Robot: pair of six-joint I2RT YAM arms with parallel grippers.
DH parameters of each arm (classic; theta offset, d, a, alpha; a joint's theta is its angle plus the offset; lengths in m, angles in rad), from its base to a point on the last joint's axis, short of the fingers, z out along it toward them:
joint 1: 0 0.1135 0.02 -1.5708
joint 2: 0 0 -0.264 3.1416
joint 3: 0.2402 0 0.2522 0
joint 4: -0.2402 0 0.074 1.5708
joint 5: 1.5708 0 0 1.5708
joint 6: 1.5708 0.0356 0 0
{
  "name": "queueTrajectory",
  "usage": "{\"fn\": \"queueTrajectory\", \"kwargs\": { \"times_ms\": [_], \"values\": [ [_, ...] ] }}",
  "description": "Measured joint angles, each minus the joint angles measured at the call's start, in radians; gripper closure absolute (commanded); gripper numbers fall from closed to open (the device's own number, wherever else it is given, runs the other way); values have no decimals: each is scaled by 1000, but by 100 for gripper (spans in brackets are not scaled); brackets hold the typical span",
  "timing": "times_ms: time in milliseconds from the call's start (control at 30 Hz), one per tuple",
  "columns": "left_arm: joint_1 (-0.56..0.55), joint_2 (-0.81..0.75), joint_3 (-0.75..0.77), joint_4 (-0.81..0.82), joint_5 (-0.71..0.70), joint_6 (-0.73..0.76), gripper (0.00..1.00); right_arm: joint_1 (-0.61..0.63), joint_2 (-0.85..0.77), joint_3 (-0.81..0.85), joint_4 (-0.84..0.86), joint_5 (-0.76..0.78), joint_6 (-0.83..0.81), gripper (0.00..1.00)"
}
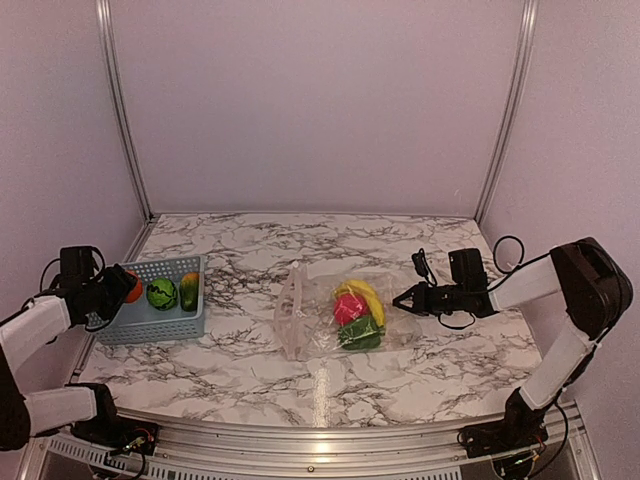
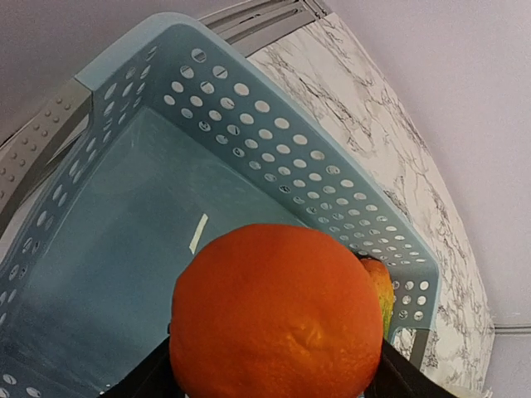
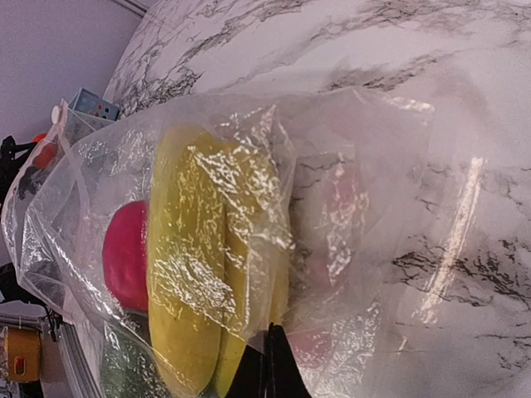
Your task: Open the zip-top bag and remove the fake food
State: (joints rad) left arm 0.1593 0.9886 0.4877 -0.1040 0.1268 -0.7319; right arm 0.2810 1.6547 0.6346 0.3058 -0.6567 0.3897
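Orange ball (image 2: 278,319) in left end effector (image 1: 120,288) above basket (image 2: 249,157); right end effector (image 3: 274,365) tight on zip-top bag (image 3: 365,166)

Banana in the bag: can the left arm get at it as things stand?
Probably not yet. The left gripper is full, holding the orange ball over the basket; the banana lies inside the zip-top bag.

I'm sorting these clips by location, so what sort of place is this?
Likely a robot test booth, not a kitchen: marble-print table, plain walls on aluminium posts, and toy food in a clear bag.
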Motion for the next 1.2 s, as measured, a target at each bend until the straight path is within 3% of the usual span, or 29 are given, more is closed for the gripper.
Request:
{"fn": "queueTrajectory", "kwargs": {
  "times_ms": [133, 300, 533, 633, 800, 900, 1200],
  "values": [
    [21, 40, 0, 2, -7, -8, 2, 0, 0, 0, 0, -9, 0, 100],
    [26, 72, 0, 8, -5, 1, 1, 0, 0, 0, 1, -17, 0, 100],
    [-30, -11, 26, 0, 10, 62, 2, 0, 0, 4, 0, -25, 0, 100],
    [-94, -42, 49, 18, 46, 90, 10, 0, 0, 5, 0, -27, 0, 100],
    [-251, -13, 59, 91, 110, 130, 30, 0, 0, 8, -2, -30, -2, 100],
    [-369, 64, 71, 147, 142, 146, 42, 0, 5, 11, -4, -31, -2, 100],
    [-673, 396, 146, 385, 210, 146, 59, 0, 42, 23, -15, -31, -21, 100]
  ]
}}
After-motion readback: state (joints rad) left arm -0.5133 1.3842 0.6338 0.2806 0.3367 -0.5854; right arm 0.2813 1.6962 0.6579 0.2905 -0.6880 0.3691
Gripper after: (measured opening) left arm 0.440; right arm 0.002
